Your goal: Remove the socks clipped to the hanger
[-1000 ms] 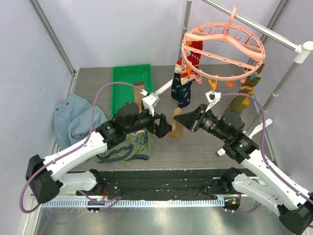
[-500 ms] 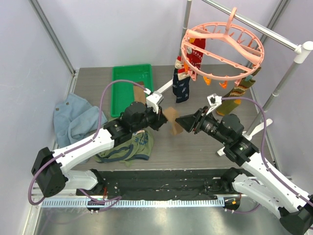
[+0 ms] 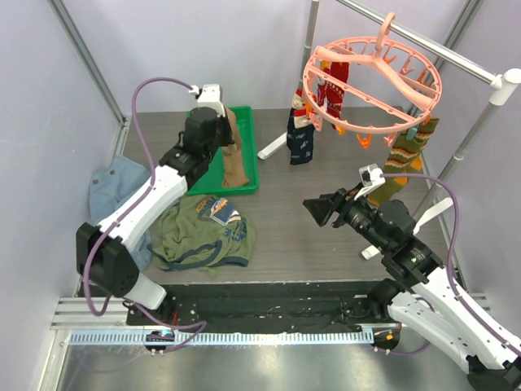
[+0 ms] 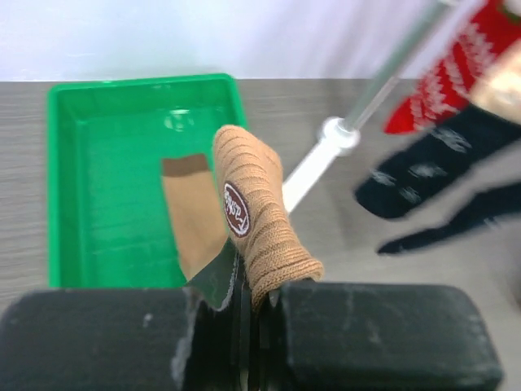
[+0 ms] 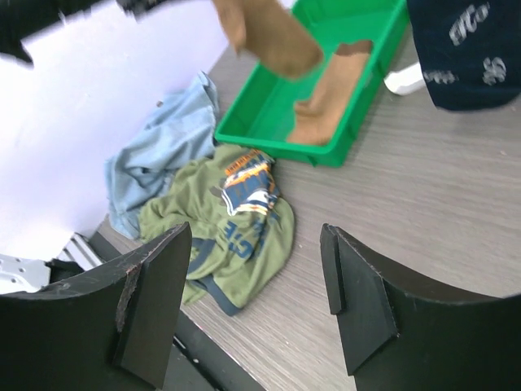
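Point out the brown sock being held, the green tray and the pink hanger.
held brown sock [image 4: 260,232], left wrist view, on its ribbed middle.
green tray [image 4: 106,187], left wrist view, on its bare floor.
hanger [image 3: 370,129], top external view, on the ring's near rim.

Overhead view, wrist close-ups — tray [image 3: 247,151] shared

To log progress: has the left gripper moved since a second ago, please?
Yes: the left gripper, holding the brown sock, swung from mid-table to above the green tray.
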